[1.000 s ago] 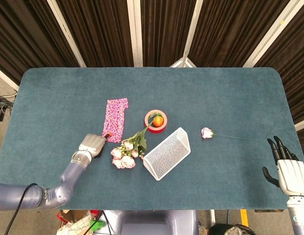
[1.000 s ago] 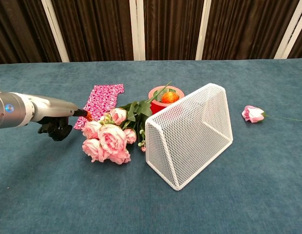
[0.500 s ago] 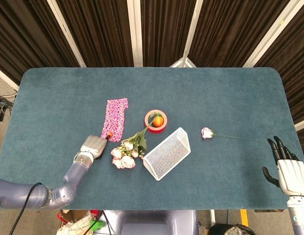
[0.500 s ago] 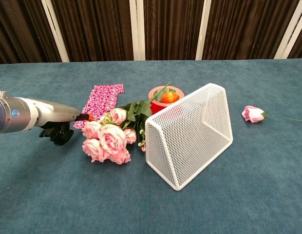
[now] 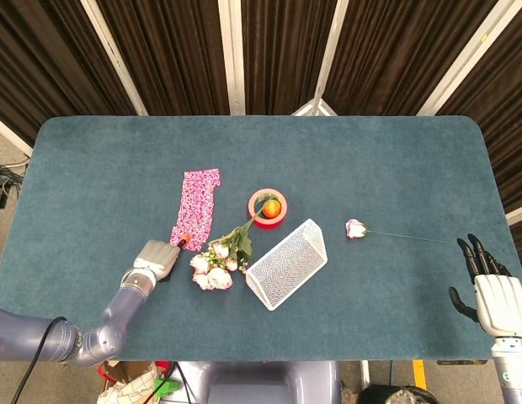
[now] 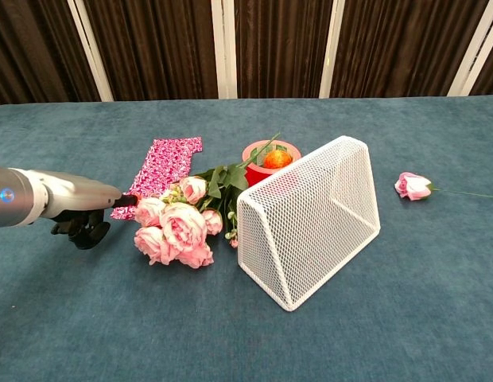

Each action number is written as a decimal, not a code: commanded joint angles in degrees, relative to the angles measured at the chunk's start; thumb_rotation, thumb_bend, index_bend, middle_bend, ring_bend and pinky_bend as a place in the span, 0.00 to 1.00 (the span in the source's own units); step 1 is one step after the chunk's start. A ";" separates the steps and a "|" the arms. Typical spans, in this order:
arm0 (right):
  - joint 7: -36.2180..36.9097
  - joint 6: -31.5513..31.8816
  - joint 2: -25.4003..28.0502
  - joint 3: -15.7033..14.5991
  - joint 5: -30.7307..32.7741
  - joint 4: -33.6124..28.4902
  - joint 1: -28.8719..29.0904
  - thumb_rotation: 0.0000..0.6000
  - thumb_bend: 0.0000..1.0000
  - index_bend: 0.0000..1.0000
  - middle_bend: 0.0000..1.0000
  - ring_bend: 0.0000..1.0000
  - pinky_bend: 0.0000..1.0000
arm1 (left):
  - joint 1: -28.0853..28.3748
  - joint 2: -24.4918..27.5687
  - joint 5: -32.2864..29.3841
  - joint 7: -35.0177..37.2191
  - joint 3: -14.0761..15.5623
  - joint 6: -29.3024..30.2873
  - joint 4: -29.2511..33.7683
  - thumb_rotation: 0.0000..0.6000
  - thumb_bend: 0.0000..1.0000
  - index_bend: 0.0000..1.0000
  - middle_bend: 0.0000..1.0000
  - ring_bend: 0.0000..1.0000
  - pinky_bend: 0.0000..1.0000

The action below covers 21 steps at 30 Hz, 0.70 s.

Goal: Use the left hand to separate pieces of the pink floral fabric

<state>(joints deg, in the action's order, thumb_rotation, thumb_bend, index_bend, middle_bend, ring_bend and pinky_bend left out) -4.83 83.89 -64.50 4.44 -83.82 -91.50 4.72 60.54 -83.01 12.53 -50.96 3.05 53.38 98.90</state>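
The pink floral fabric (image 5: 196,206) lies as a long strip left of the table's middle, also seen in the chest view as the fabric (image 6: 163,165). My left hand (image 5: 157,257) sits at the strip's near end, and its orange-tipped finger presses on the fabric. In the chest view the left hand (image 6: 81,221) is curled low on the table, with the fabric's near edge drawn out toward it. My right hand (image 5: 493,290) rests at the table's near right corner, fingers apart and holding nothing.
A bunch of pink roses (image 6: 179,227) lies just right of my left hand. A white mesh basket (image 6: 310,215) lies on its side beside it. A red tape ring (image 5: 268,208) holds an orange ball. A single rose (image 5: 355,228) lies to the right.
My left hand has drawn back toward the table's near edge, and the fabric's near end has stretched out after it. The right hand has not moved.
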 commanded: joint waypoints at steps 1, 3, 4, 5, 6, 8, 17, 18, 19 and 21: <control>0.04 -0.03 0.00 -0.01 -0.02 0.03 0.02 1.00 0.38 0.00 0.06 0.18 0.34 | 0.06 0.26 0.35 0.03 0.55 0.49 0.75 1.00 1.00 0.00 0.83 0.78 0.66; 0.02 -0.11 0.00 -0.05 -0.07 0.04 0.05 1.00 0.38 0.00 0.06 0.18 0.34 | -0.06 0.55 0.88 0.45 0.77 0.42 1.43 1.00 1.00 0.00 0.83 0.78 0.66; -0.03 -0.15 0.00 -0.08 -0.10 0.02 0.07 1.00 0.38 0.00 0.06 0.18 0.34 | -0.11 0.76 1.25 0.60 0.98 0.31 1.91 1.00 1.00 0.00 0.83 0.78 0.66; -0.05 -0.16 0.02 -0.12 -0.17 -0.02 0.08 1.00 0.38 0.00 0.06 0.18 0.34 | -0.10 0.96 1.58 0.58 1.31 0.30 2.40 1.00 1.00 0.00 0.83 0.78 0.66; -0.06 -0.16 0.02 -0.12 -0.19 -0.04 0.09 1.00 0.38 0.00 0.06 0.18 0.34 | -0.08 1.07 1.76 0.51 1.54 0.39 2.71 1.00 1.00 0.00 0.83 0.78 0.66; -0.02 -0.12 0.02 -0.12 -0.24 -0.09 0.08 1.00 0.38 0.00 0.06 0.18 0.34 | 0.05 1.35 2.10 0.06 2.29 1.04 3.83 1.00 1.00 0.00 0.83 0.78 0.66; -0.04 -0.08 0.05 -0.16 -0.31 -0.19 0.08 1.00 0.38 0.00 0.06 0.18 0.34 | -0.20 2.95 4.72 -0.43 4.56 3.66 9.69 1.00 1.00 0.00 0.83 0.78 0.66; -0.03 -0.05 0.05 -0.14 -0.32 -0.20 0.08 1.00 0.38 0.00 0.06 0.18 0.34 | -0.17 3.10 4.88 -0.62 4.79 3.99 10.28 1.00 1.00 0.00 0.83 0.78 0.66; -0.01 -0.02 0.06 -0.15 -0.34 -0.20 0.06 1.00 0.38 0.00 0.06 0.18 0.34 | -0.13 3.23 5.01 -0.82 5.01 4.36 10.85 1.00 1.00 0.00 0.83 0.78 0.66; 0.08 -0.02 0.07 -0.17 -0.37 -0.21 0.05 1.00 0.38 0.00 0.06 0.18 0.34 | -0.10 3.48 5.10 -1.23 5.43 5.21 12.05 1.00 1.00 0.00 0.83 0.78 0.66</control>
<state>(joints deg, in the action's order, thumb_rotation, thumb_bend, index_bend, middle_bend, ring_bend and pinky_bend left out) -4.78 83.87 -64.44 4.28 -84.17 -91.70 4.78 60.41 -79.83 17.44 -51.80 8.04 57.85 110.07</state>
